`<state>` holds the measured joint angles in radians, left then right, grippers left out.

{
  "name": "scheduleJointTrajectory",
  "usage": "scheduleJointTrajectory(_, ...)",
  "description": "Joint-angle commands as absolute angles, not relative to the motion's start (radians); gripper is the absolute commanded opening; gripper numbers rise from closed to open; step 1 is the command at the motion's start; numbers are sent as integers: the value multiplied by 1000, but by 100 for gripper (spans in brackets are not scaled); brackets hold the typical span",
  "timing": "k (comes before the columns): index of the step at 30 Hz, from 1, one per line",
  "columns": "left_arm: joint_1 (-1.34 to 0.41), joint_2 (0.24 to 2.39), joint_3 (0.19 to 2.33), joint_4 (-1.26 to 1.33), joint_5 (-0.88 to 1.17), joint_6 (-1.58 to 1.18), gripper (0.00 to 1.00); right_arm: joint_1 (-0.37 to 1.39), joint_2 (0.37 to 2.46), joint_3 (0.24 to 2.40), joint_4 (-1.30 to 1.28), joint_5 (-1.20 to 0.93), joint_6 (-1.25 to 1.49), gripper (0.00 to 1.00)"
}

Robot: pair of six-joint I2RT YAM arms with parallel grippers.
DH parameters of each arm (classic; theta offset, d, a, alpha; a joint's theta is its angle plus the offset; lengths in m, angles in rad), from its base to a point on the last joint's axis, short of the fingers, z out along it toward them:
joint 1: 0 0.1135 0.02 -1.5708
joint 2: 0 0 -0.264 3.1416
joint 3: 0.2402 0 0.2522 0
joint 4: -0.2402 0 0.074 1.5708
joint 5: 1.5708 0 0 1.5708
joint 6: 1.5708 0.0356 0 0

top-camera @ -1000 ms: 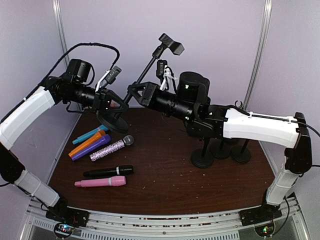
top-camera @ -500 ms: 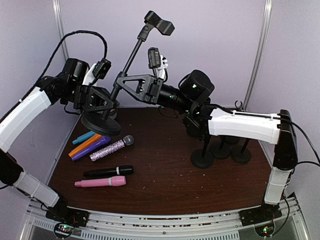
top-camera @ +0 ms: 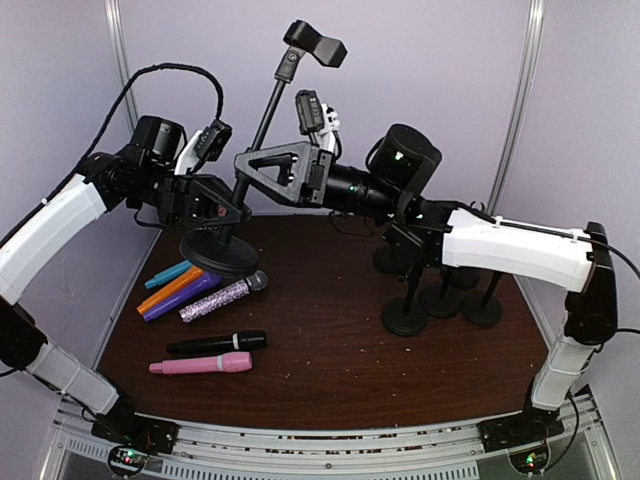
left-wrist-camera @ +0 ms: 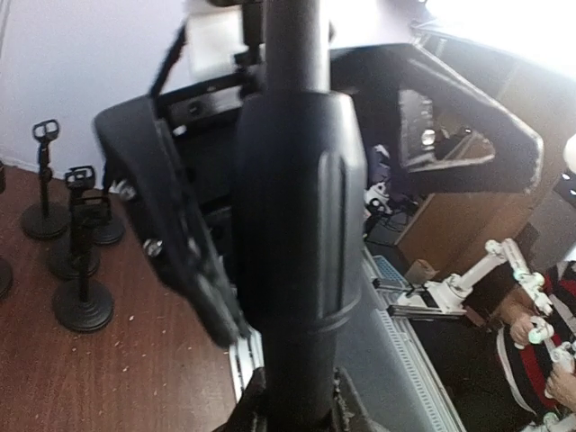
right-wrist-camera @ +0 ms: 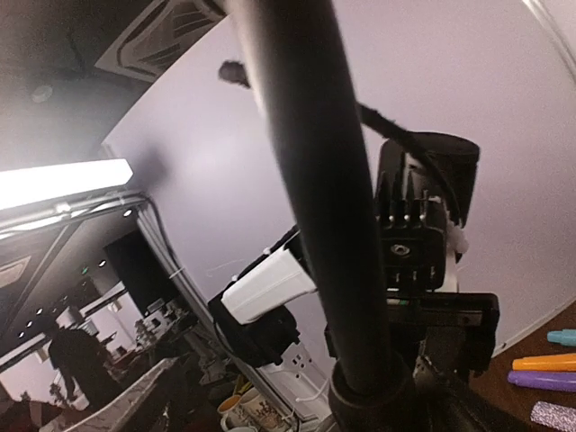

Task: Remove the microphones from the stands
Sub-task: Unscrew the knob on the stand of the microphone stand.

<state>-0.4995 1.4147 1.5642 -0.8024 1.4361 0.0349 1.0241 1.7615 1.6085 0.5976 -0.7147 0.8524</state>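
Right gripper has sprung wide, now straddling the black round-based microphone stand.
Left gripper clamps it above dark brown crumb-flecked tabletop; lilac booth walls behind.

Your overhead view is evenly lit and sharp, but the left wrist view blows out at top right and blurs the close stand pole, and a strip light glares in the right one.
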Motion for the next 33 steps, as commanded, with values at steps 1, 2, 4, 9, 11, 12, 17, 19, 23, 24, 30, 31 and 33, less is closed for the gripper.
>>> scheduleJointTrajectory(1,-467,1399,1575,-707,1185,36,0,1032,1646,1583,177,-346,622,86)
scheduleJointTrajectory(2,-463,1397,1574,-703,1138,33,0,1034,1638,1573,146,-288,624,84)
scheduleJointTrajectory(4,-462,1394,1575,-705,1055,48,0,1045,1624,1556,122,-209,627,80)
scheduleJointTrajectory(9,-464,1397,1571,-705,975,68,0,1088,1644,1646,-13,-61,592,69)
scheduleJointTrajectory(11,-464,1397,1569,-706,970,72,0,1093,1662,1680,-35,-36,592,66)
scheduleJointTrajectory(12,-463,1397,1569,-706,969,73,0,1092,1671,1700,-48,-27,600,64)
scheduleJointTrajectory(17,-462,1394,1565,-706,963,80,0,1094,1709,1744,-41,-16,626,60)
scheduleJointTrajectory(19,-463,1394,1561,-706,963,82,0,1093,1730,1774,-58,0,634,57)
scheduleJointTrajectory(23,-462,1393,1563,-706,963,83,0,1092,1776,1845,-119,42,645,48)
scheduleJointTrajectory(24,-463,1393,1563,-709,962,86,0,1092,1789,1866,-135,47,647,46)
scheduleJointTrajectory(30,-464,1387,1560,-720,951,105,0,1091,1843,1943,-168,50,667,37)
scheduleJointTrajectory(31,-464,1387,1560,-721,950,107,0,1091,1845,1944,-164,53,669,34)
scheduleJointTrajectory(33,-463,1386,1560,-727,944,121,0,1091,1841,1943,-158,64,669,27)
